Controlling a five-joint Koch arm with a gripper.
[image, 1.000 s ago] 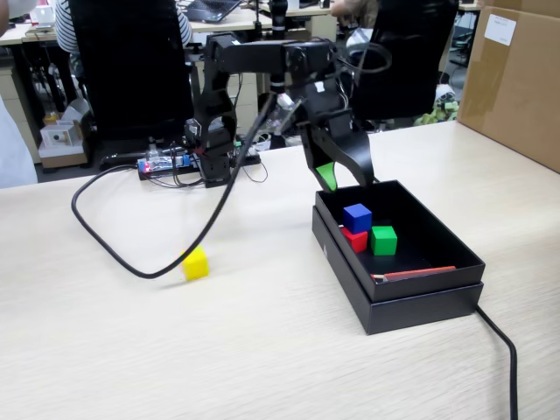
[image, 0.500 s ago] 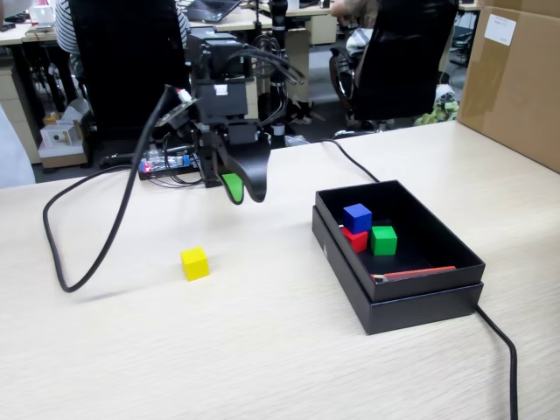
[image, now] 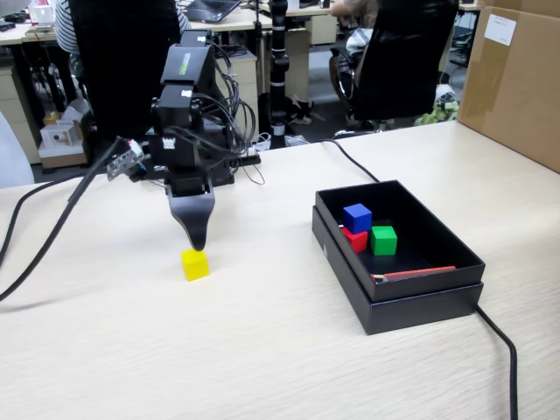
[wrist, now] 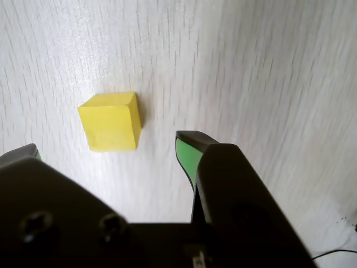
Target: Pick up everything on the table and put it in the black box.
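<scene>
A yellow cube [image: 194, 264] [wrist: 110, 121] lies alone on the pale wood table [image: 262, 350]. My gripper [image: 198, 241] [wrist: 106, 144] hangs just above and behind it, open, with the cube a little beyond the gap between its green-padded fingers [wrist: 187, 155] and touching neither. The black box [image: 455, 293] sits to the right in the fixed view and holds a blue cube [image: 357, 217], a red cube [image: 354, 238] and a green cube [image: 383, 240]. A thin red strip [image: 416, 273] lies along its near inner edge.
A thick black cable [image: 52, 236] trails from the arm off the left side of the table. Another cable [image: 500, 350] runs from the box to the front right. A brown carton [image: 516, 79] stands at the back right. Office chairs and desks are behind the table.
The arm has swung left from over the black box and come down over the yellow cube. The trailing cable has swept left with it. The cubes have not moved.
</scene>
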